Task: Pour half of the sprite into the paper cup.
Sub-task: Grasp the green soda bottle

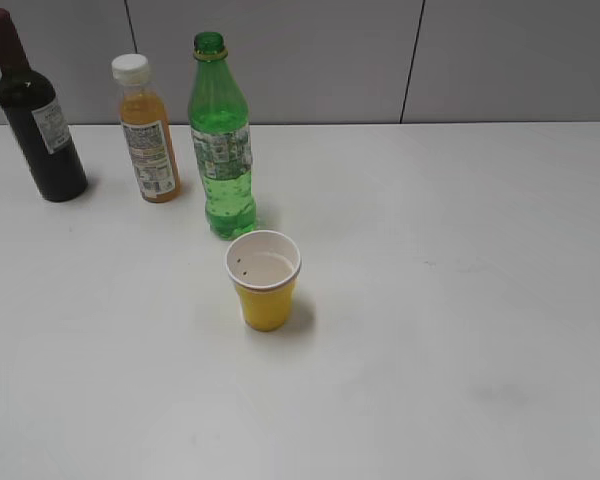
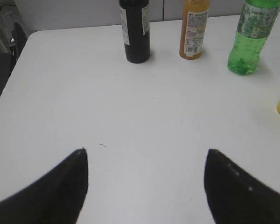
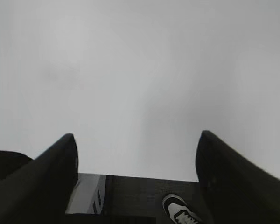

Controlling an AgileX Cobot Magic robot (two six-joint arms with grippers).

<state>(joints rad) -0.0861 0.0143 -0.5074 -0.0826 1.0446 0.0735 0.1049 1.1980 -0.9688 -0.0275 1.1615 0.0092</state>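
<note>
Clearly both claws (image 2: 147,161) (image 3: 137,144) wide apart, empty.

Dark wine bottle (image 1: 35,110) upright at far left of white table (image 1: 460,330), label facing right. Orange juice bottle (image 1: 146,130) with white cap upright just to its right, apart from it, printed label on front. Grey panelled wall (image 1: 500,60) behind. Right wrist view: table edge, dark floor below, one black-and-white shoe (image 3: 179,211).
</note>
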